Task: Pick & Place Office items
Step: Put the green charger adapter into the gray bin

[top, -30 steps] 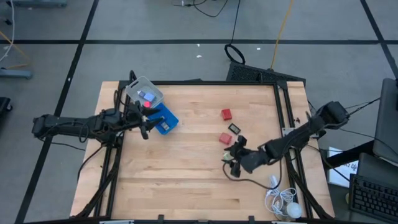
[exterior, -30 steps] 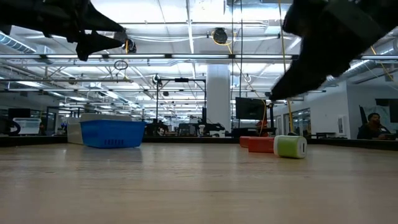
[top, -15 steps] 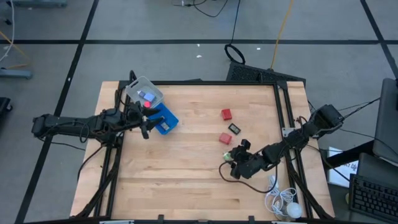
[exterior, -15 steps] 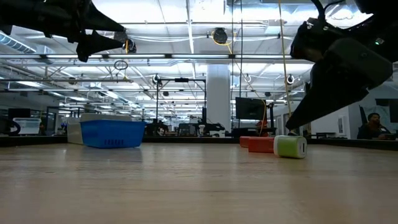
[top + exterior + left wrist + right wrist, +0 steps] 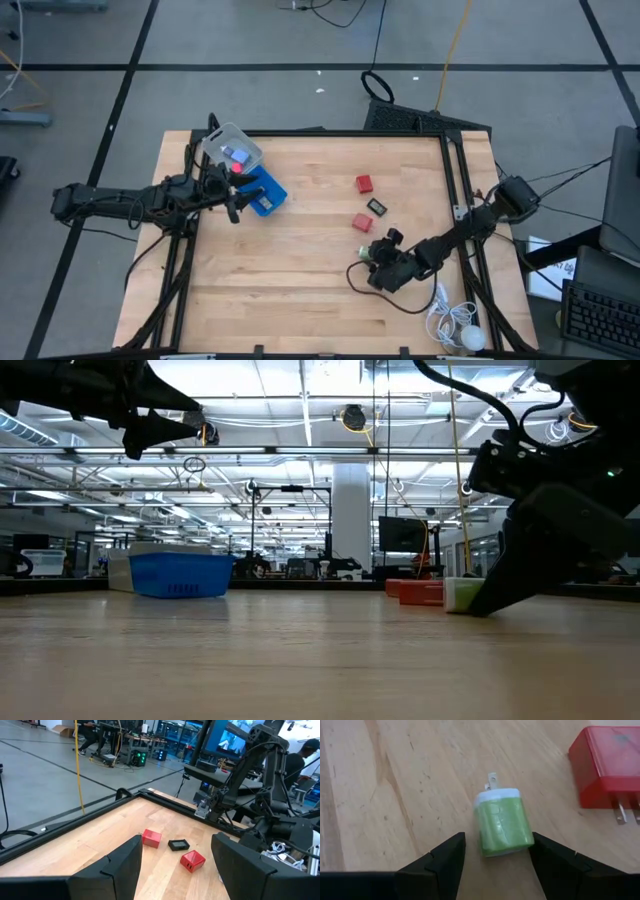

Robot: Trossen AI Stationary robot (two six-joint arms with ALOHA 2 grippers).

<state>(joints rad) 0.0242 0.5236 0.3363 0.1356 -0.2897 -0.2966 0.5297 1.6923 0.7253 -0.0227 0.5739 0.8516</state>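
**Here: right gripper lowered around the green plug, left gripper waiting by the blue tray**

Here the right gripper (image 5: pixel 376 262) sits low on the bench, a little right of centre and toward the front. Its jaws stand apart, one on each side of the green plug (image 5: pixel 502 822), which lies flat on the wood with its white end and metal prongs pointing away from the wrist. The inner face of one finger appears to touch the plug's side; on the other side a sliver of bench shows, so a firm clamp cannot be confirmed. In the low view the plug (image 5: pixel 460 595) rests on the bench with the dark gripper just in front of it.

A red plug (image 5: pixel 362 222) lies just beside the green one, toward the bench's centre. Farther toward the back edge are a dark rectangular piece with a pale centre (image 5: pixel 377 206) and a second red plug (image 5: pixel 364 183), each apart from the others.

The left gripper (image 5: pixel 233 201) hangs above the bench near the left edge, beside the blue tray (image 5: pixel 262 192), with its jaws apart and nothing between them. A clear plastic box (image 5: pixel 231 150) stands at the back left corner, touching the tray, with small pieces inside. A white corded gadget (image 5: pixel 462 330) lies at the front right corner.
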